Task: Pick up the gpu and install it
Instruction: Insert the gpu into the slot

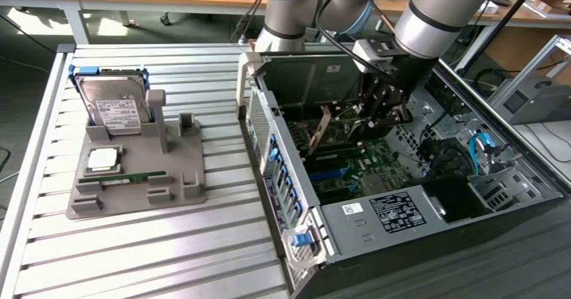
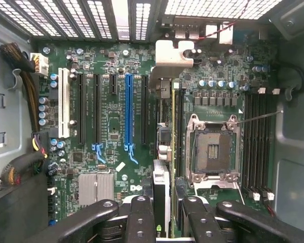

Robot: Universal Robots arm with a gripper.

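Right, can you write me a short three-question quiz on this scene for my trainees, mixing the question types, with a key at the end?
1. True or false: the hard drive stands in the grey fixture, outside the computer case.
2. What is clamped in the gripper? A) a memory stick B) the gpu C) a cable
3. In the wrist view, is the processor socket on the motherboard filled or empty?

Key: 1 true; 2 B; 3 empty.
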